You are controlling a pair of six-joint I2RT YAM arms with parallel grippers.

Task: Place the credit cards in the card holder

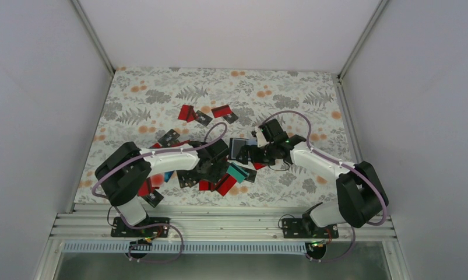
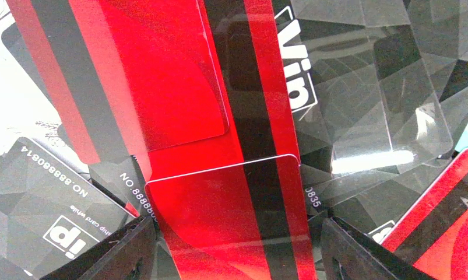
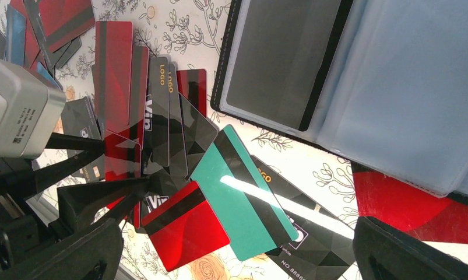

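Observation:
The card holder (image 1: 238, 146) lies open on the floral tablecloth, its clear sleeves facing up; it fills the top right of the right wrist view (image 3: 336, 76). A heap of credit cards lies just in front of it. My left gripper (image 1: 211, 169) is low over the heap; its jaws stand wide on either side of a red card with a black stripe (image 2: 231, 221). Black VIP cards (image 2: 50, 216) lie around it. My right gripper (image 1: 250, 154) is open and empty above a teal card (image 3: 243, 198) and a red card (image 3: 185, 230).
More red cards (image 1: 187, 112) and black cards (image 1: 168, 137) lie scattered farther back and to the left. A red card (image 3: 406, 204) pokes out from under the holder. A metal rail (image 1: 220, 224) runs along the near edge. White walls close in both sides.

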